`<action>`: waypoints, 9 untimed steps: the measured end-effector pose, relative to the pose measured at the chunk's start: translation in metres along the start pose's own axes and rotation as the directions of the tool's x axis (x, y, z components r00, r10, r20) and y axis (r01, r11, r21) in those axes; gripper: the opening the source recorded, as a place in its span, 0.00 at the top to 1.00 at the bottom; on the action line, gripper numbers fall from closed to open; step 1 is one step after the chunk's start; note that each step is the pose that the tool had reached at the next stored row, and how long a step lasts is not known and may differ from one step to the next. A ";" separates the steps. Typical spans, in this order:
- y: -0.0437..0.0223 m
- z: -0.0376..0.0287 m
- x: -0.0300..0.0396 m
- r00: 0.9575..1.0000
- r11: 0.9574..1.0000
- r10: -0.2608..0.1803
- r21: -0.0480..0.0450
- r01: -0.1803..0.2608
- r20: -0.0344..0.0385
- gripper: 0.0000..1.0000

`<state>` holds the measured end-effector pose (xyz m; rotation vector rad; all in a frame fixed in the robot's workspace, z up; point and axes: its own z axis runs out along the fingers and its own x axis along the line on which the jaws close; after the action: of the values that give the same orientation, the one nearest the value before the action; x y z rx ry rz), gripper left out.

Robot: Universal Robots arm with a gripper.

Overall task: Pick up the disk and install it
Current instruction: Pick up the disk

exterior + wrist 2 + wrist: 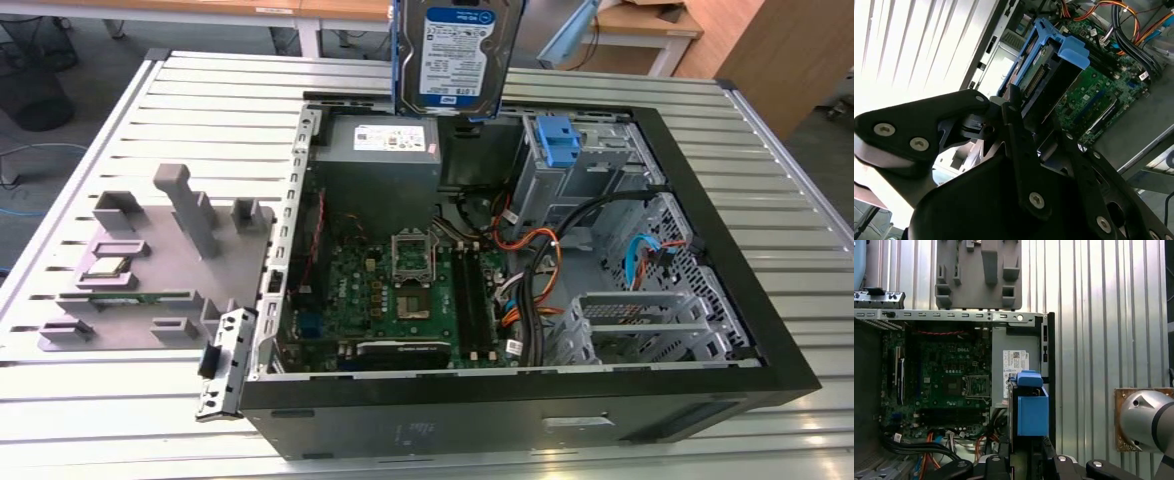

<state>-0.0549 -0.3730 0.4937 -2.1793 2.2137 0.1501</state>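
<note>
The disk (454, 52), silver with a white-and-blue label and blue side rails, hangs upright in the air above the far end of the open computer case (534, 400). It sits over the grey power supply (380, 150). In both wrist views my gripper (1043, 137) (1026, 462) is shut on the disk (1051, 70) (1032, 410), whose blue rail end points down toward the case. A black finger (1021, 145) presses along its side.
A drive cage with a lone blue bracket (558, 140) stands to the exterior view's right of the disk. The motherboard (414, 290) and orange and black cables (534, 260) lie inside the case. A grey fixture (147, 260) sits on the slatted table at the exterior view's left.
</note>
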 end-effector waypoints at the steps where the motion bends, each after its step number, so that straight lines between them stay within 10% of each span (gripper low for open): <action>1: 0.0000 -0.0001 0.0009 1.000 1.000 0.000 0.000 0.000 0.000 0.65; 9: -0.0003 -0.0009 0.0098 1.000 1.000 0.000 0.000 0.000 0.000 0.65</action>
<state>-0.0548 -0.3828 0.4937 -2.1794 2.2138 0.1501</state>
